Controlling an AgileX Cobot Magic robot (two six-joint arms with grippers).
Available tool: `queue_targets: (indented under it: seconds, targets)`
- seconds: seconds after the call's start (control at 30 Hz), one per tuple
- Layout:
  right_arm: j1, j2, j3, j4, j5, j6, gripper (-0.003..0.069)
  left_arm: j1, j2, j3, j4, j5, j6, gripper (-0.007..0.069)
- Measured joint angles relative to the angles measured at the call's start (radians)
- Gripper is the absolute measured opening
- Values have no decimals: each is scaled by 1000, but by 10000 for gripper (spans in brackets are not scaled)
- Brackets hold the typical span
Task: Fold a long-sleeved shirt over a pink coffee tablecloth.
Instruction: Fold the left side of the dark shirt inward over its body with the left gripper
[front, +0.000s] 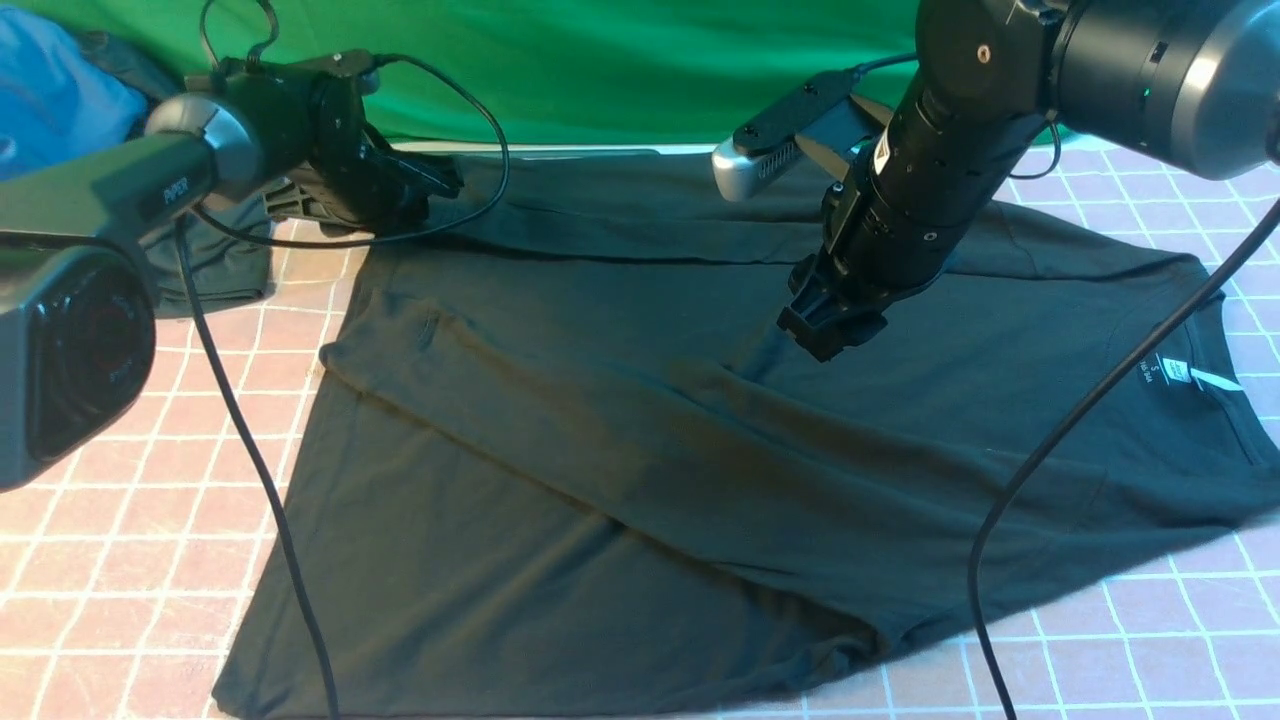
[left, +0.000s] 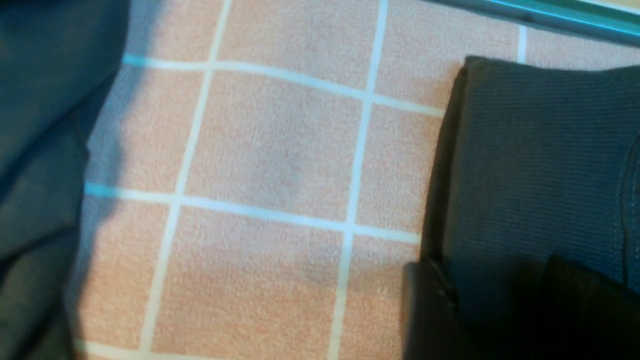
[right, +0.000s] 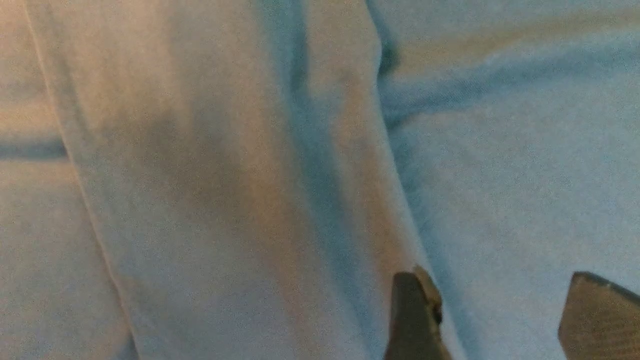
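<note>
While the right arm (front: 930, 170) slants down, its right tool (front: 830, 325), spread open and empty, points at the long-sleeved shirt (front: 620, 420) spread on the pink coffee tablecloth (front: 120, 560); the left tool (front: 425, 188) sits at the shirt's far-left edge, its opening unclear.

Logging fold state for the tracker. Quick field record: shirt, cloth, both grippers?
shirt: black long-sleeved shirt, spread out, creased, neck label on the right
cloth: pink grid tablecloth, under the shirt
left gripper: at the shirt's far-left corner, beside a ribbed cuff; open or shut unclear
right gripper: open, over the shirt's middle, holding nothing
</note>
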Motion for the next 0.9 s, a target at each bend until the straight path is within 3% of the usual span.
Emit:
queue_targets:
  seconds: [0.17,0.3,0.7,0.9]
  targets:
    - [0,0,0,0,0,1,427,0,-4,0,6,0,53,118]
    - [0,0,0,0,-4,1,427,-1,-14,0,10,6,72,45]
    - [0,0,0,0,-22,1,427,-2,-35,0,-1,6,78,44]
    - [0,0,0,0,-30,1,427,-2,-70,0,-22,96,78,44]
